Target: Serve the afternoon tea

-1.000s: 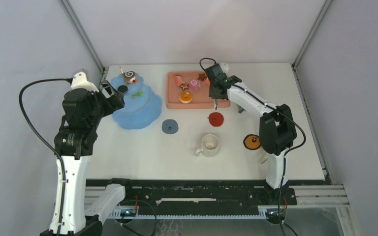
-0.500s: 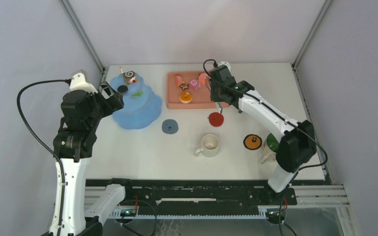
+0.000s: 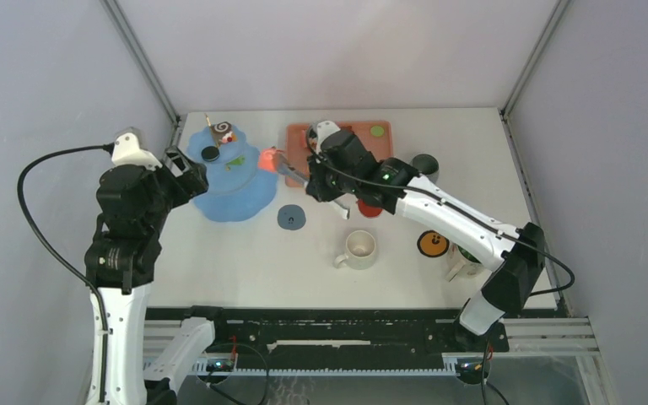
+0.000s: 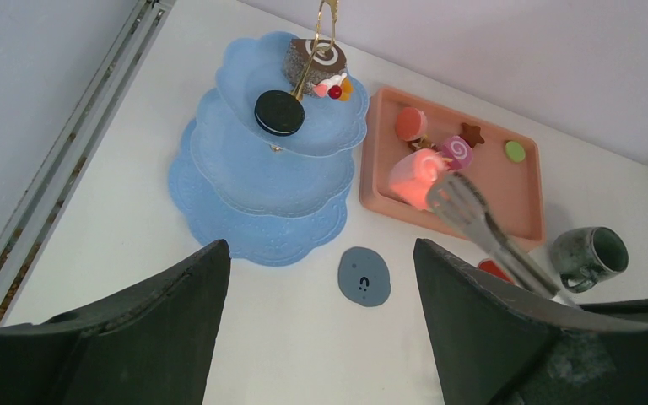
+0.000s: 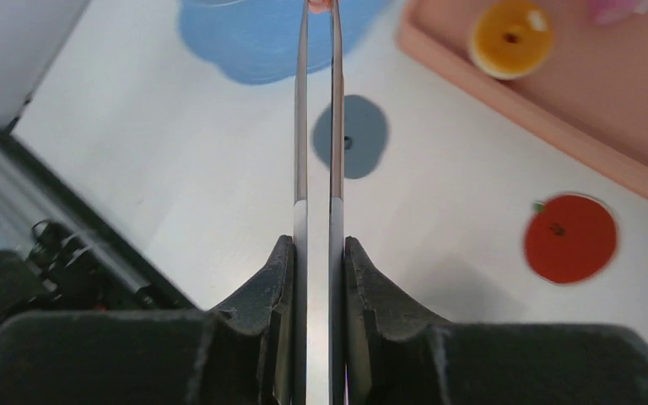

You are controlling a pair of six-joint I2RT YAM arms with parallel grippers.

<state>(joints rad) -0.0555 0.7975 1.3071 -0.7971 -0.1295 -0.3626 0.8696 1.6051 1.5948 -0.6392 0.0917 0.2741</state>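
Note:
The blue tiered dessert tower stands at the back left, with a chocolate swirl roll and a black sandwich cookie on its top tier. My right gripper is shut on the thin metal tongs. The tongs pinch a pink-red pastry in the air by the tray's near left corner, also in the left wrist view. My left gripper is open and empty, left of the tower. The cream mug, grey mug and green mug stand on the table.
The salmon-pink tray sits behind my right arm and holds an orange pastry, a pink swirl and a green disc. Blue-grey, red and orange coasters lie mid-table.
My right arm swung left from the tray's right end to its near left corner, carrying the pink-red pastry in the tongs. My left arm drew back slightly to the left.

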